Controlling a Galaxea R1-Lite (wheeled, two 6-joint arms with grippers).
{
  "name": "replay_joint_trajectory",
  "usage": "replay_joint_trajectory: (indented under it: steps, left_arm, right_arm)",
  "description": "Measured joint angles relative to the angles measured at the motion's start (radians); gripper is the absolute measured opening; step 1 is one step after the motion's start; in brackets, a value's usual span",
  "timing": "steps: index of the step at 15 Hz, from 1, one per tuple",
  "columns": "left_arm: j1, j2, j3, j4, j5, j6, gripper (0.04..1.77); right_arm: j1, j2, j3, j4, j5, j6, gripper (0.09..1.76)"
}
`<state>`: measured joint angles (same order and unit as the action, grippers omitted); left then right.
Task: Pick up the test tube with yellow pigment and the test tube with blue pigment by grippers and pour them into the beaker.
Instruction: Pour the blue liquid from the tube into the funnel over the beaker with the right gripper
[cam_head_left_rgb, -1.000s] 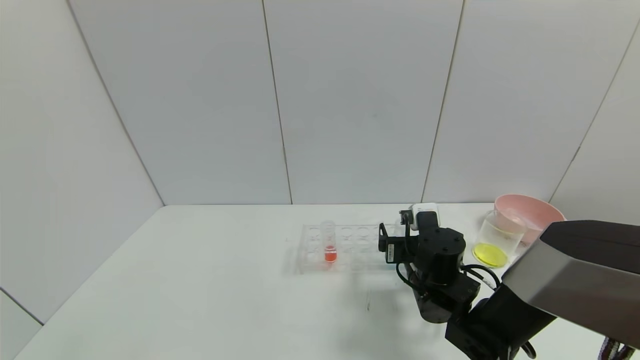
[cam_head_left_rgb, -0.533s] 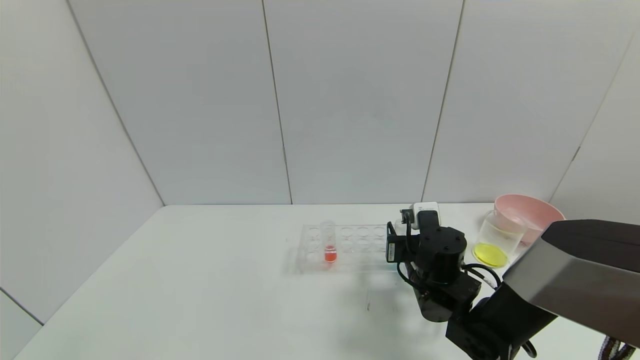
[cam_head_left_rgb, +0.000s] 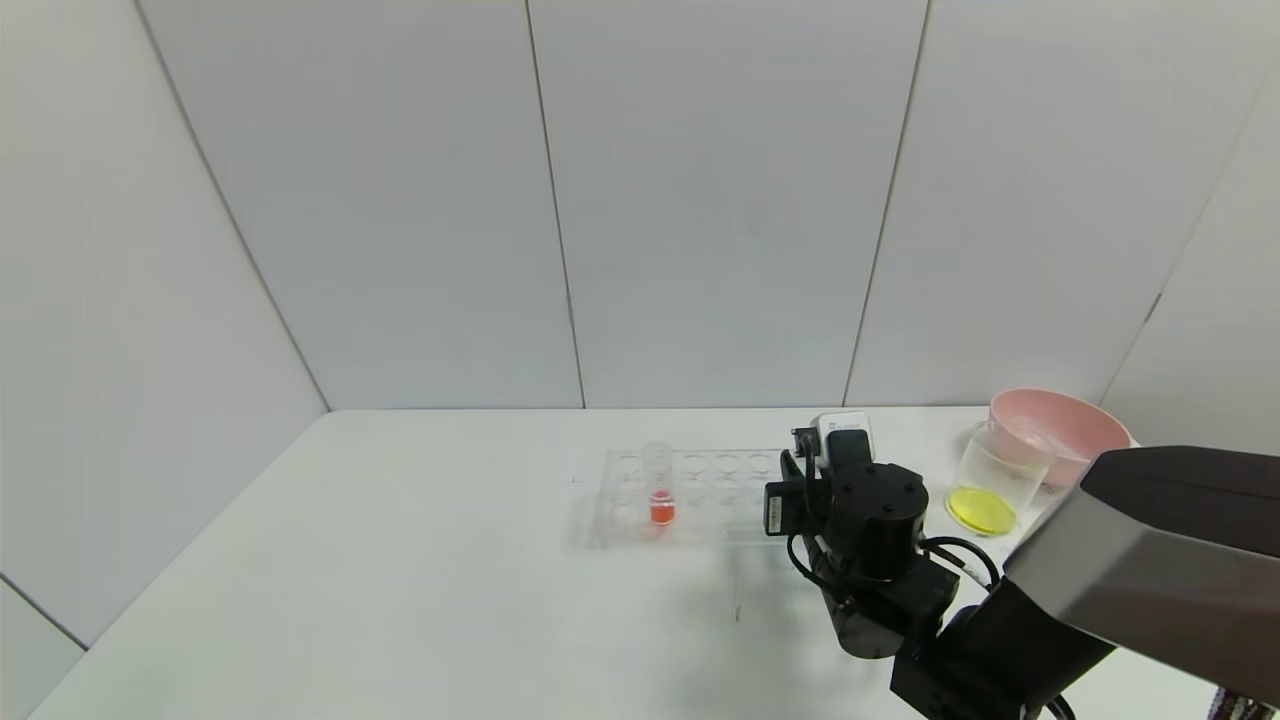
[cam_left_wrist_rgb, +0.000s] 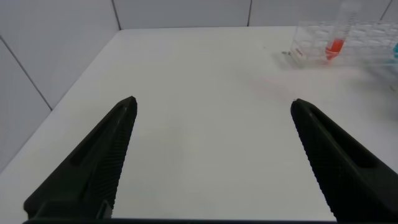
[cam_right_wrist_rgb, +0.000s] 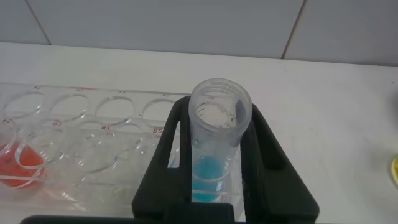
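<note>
Desk (cam_head_left_rgb: 400, 560): smooth, matt white surface, faint soft reflections only. Rack (cam_right_wrist_rgb: 93, 124): clear glossy plastic, bright highlights seen on the hole rims. Blue tube (cam_right_wrist_rgb: 217, 134): clear, smooth, glossy wall, ribbed at the mouth. Beaker (cam_head_left_rgb: 990, 480): clear and shiny. Bowl (cam_head_left_rgb: 1060, 425): pink, smooth, looks like plastic with a dull sheen. Right claw (cam_right_wrist_rgb: 214, 186): matt black plastic. Left claw (cam_left_wrist_rgb: 211, 155): black, finely ribbed inner faces. Wall panels (cam_head_left_rgb: 700, 200): flat, matt, pale grey.

Head view high over table (cam_head_left_rgb: 400, 560), wrist views low (all share rack (cam_head_left_rgb: 690, 495))
</note>
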<state>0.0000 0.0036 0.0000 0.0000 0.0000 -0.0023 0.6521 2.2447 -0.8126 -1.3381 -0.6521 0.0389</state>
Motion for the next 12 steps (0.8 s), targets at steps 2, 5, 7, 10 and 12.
replay_joint_trajectory:
  steps: [2, 5, 7, 10, 12]
  left_arm:
    - [0.000, 0.000, 0.000, 0.000, 0.000, 0.000, 1.76]
    - [0.000, 0.000, 0.000, 0.000, 0.000, 0.000, 1.76]
    - [0.000, 0.000, 0.000, 0.000, 0.000, 0.000, 1.76]
    - [0.000, 0.000, 0.000, 0.000, 0.000, 0.000, 1.76]
    - [0.000, 0.000, 0.000, 0.000, 0.000, 0.000, 1.76]
  right_arm:
    - [0.000, 0.000, 0.001, 0.000, -0.001, 0.000, 0.51]
    - [-0.002, -0.007, 0.003, 0.002, -0.002, 0.000, 0.51]
    - [-0.003, -0.027, 0.003, 0.006, -0.002, -0.002, 0.51]
    - [-0.004, -0.076, 0.003, 0.006, -0.001, -0.039, 0.51]
    - [-0.003, -0.110, 0.003, 0.004, -0.002, -0.054, 0.51]
